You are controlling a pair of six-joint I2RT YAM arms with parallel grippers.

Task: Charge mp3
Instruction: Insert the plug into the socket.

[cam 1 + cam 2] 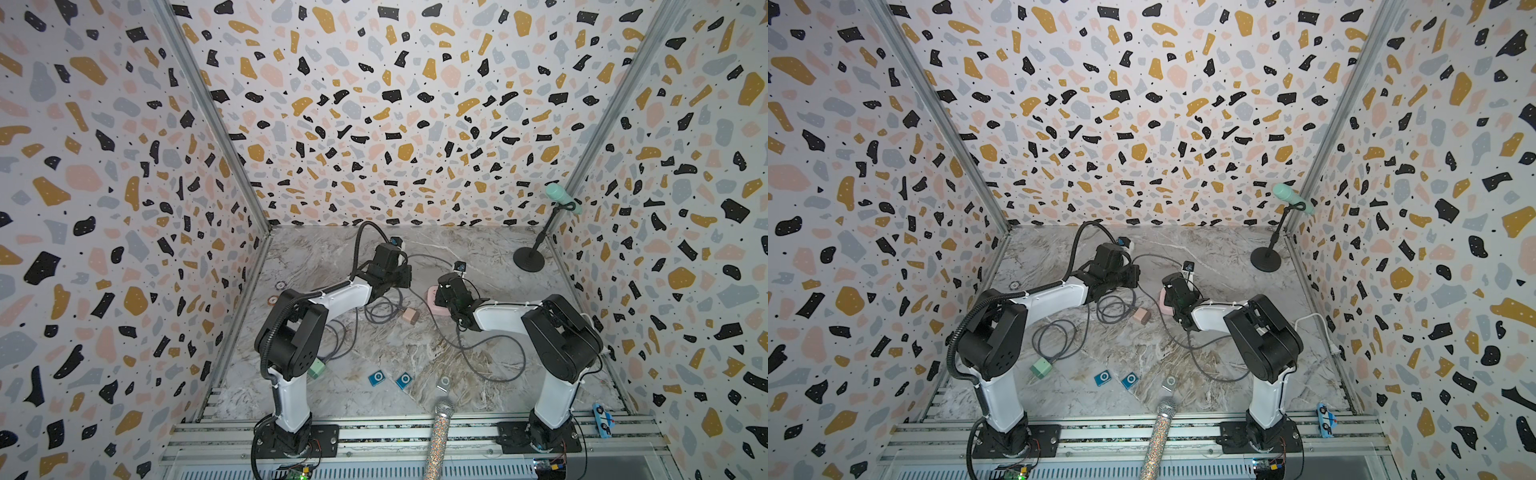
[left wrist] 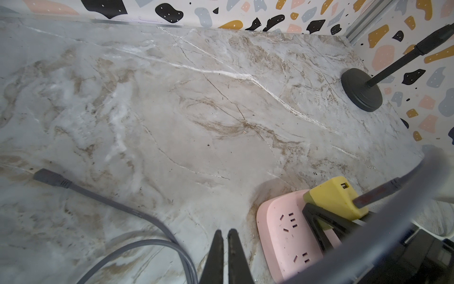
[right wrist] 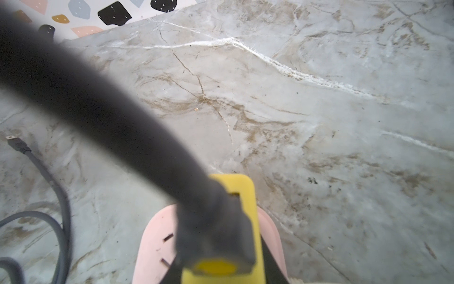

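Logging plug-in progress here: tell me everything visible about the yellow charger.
The charger is a small yellow block with rounded corners, seemingly plastic. A grey cable is plugged into one face, beside an empty port. The right claw grips its sides, holding it at one end of the pink strip, on or just above it; whether its prongs are in cannot be told. Nothing else touches it.

text: none legible | mp3 players (image 1: 377, 378): button marks too small to read | brands: none legible
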